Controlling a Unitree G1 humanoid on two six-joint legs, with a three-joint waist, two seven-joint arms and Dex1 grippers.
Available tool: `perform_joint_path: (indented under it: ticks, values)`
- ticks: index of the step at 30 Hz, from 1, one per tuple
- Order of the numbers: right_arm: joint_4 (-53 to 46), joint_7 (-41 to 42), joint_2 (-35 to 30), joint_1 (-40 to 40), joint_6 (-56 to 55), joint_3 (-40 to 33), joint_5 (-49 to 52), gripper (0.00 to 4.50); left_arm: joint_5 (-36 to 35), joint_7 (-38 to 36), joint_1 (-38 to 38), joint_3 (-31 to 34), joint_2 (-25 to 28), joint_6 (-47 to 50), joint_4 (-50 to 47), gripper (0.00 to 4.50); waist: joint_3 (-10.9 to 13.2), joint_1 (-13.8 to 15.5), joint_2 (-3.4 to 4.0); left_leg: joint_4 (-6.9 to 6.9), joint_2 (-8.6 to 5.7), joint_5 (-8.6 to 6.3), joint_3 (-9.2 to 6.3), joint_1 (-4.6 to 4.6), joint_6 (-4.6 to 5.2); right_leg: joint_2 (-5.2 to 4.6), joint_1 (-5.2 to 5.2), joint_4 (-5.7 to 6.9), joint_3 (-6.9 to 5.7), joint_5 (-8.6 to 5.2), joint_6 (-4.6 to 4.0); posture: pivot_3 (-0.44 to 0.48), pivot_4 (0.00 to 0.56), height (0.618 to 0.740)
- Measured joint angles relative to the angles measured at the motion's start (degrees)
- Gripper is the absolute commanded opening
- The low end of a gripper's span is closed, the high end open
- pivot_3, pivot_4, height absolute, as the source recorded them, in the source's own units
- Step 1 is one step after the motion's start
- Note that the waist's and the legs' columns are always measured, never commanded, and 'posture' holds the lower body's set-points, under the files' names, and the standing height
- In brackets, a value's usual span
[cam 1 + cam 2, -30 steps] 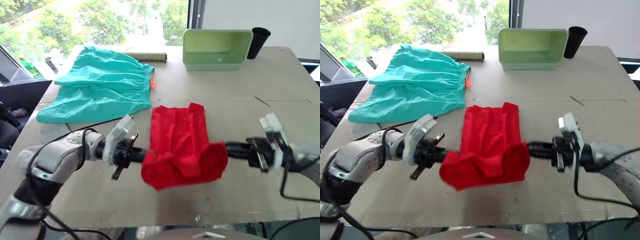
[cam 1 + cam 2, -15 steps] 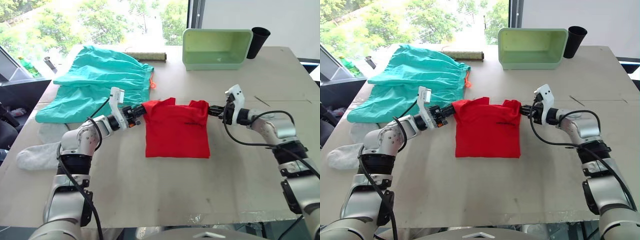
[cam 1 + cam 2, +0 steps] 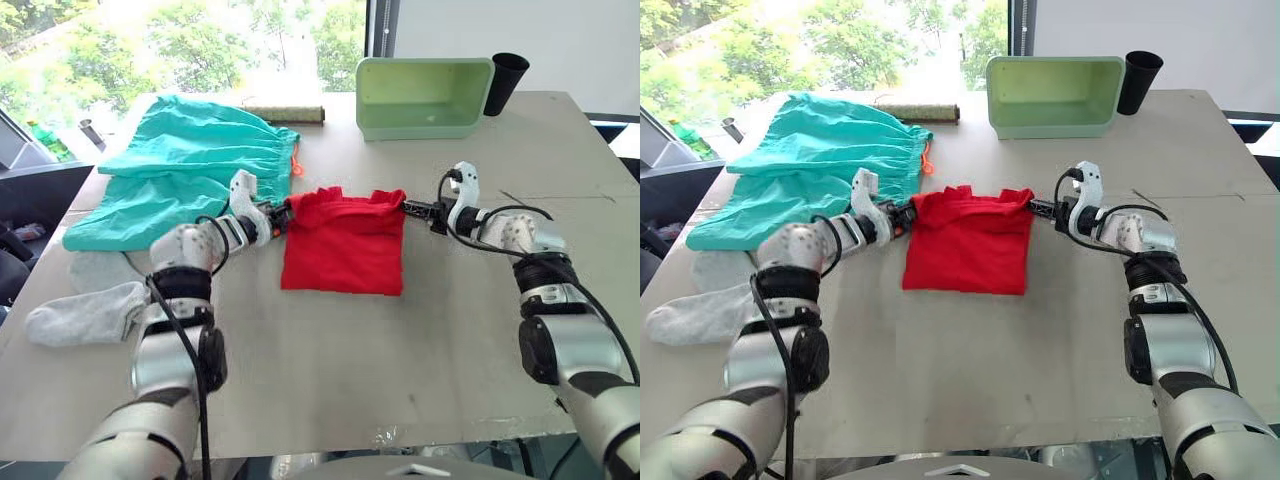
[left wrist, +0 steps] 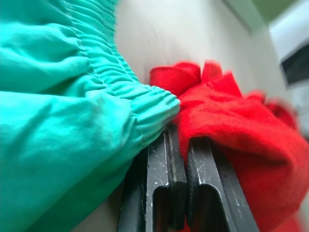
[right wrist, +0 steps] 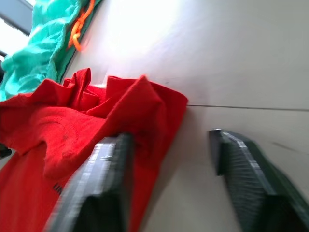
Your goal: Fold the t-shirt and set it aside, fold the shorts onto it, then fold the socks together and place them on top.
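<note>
While flanking the folded t-shirt [image 3: 343, 243] at its far corners, left gripper [image 3: 277, 214] pinching red fabric, right gripper [image 3: 413, 208] spread beside it.

We see a pale green bin [image 3: 423, 97] lying on its side at the far edge of the tabletop [image 3: 330, 370], its opening facing us. A black cup [image 3: 504, 83] stands just beside it on the right. To its left, a brownish rolled item [image 3: 284, 112] rests along the far edge.
</note>
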Motion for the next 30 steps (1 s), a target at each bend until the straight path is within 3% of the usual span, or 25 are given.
perform_joint_path:
  ticks: [1, 6, 11, 14, 19, 23, 27, 30]
  values:
    - [-0.3, -0.8, -0.1, -0.2, 0.8, -1.0, 0.2, 4.45, -0.3, 0.8, -0.1, 1.1, 0.0, 1.4, 0.1, 0.0, 0.0, -0.1, -0.01, -0.04, 0.0, 0.0, 0.04, 0.04, -0.01, 0.01, 0.01, 0.0, 0.02, 0.0, 0.0, 0.0, 0.15, 0.74]
    - [-5.4, 0.6, -1.1, 2.5, -0.6, 1.7, -3.4, 4.45, 0.4, 2.4, 0.0, 0.8, 0.0, 5.8, -0.3, 0.0, 0.0, -0.1, -0.02, -0.07, -0.01, 0.0, 0.09, 0.06, -0.04, 0.01, -0.01, -0.02, 0.05, 0.0, 0.0, 0.0, 0.15, 0.74]
    - [-17.0, 13.6, -6.0, 13.2, -21.9, 15.0, -14.9, 4.45, 3.4, -0.7, 3.3, -3.2, 1.4, 5.3, -6.2, 0.0, 0.0, -0.2, -0.02, -0.16, -0.08, -0.14, 0.27, 0.19, -0.29, 0.02, -0.04, 0.02, 0.29, -0.01, 0.02, 0.0, 0.15, 0.74]
    - [-22.8, 18.8, -6.6, 15.8, -26.2, 16.2, -15.5, 4.45, 4.9, -3.1, 6.6, -5.8, 2.5, 4.0, -11.9, 0.0, 0.0, -0.9, -0.02, -0.22, -0.05, -0.09, 0.28, 0.25, -0.37, 0.04, -0.04, 0.03, 0.32, -0.01, 0.01, 0.0, 0.15, 0.74]
    - [-30.4, 21.7, -7.0, 18.8, -20.7, 16.1, -13.3, 4.45, 9.5, -10.1, 13.1, -14.2, 6.5, -0.6, -23.1, 0.0, 0.0, -1.0, -0.02, -0.25, -0.04, -0.1, 0.25, 0.25, -0.38, -0.02, -0.04, -0.01, 0.32, -0.02, -0.01, 0.0, 0.15, 0.74]
    - [-35.3, 17.9, -4.1, 21.6, -5.2, 15.5, -8.8, 4.45, 11.7, -12.8, 16.0, -16.8, 7.7, -3.4, -27.3, 0.0, 0.0, -0.9, -0.02, -0.25, -0.03, -0.1, 0.17, 0.23, -0.38, -0.13, -0.05, -0.02, 0.28, -0.02, -0.04, 0.0, 0.15, 0.74]
    - [-40.5, 15.3, -3.7, 23.5, 0.0, 16.6, -8.7, 4.45, 12.5, -13.6, 16.4, -17.3, 7.7, -3.8, -28.1, 0.0, -0.1, -0.7, -0.05, -0.26, -0.04, -0.12, 0.16, 0.22, -0.38, -0.18, -0.06, -0.05, 0.25, -0.02, -0.03, 0.0, 0.15, 0.74]
    - [-43.7, 14.2, -3.7, 24.8, 1.6, 18.4, -9.0, 3.08, 13.6, -14.4, 16.4, -17.5, 7.7, -5.0, -27.6, 0.0, -0.1, -0.6, -0.04, -0.28, -0.04, -0.12, 0.15, 0.23, -0.39, -0.18, -0.07, -0.04, 0.23, -0.02, -0.03, 0.0, 0.15, 0.74]
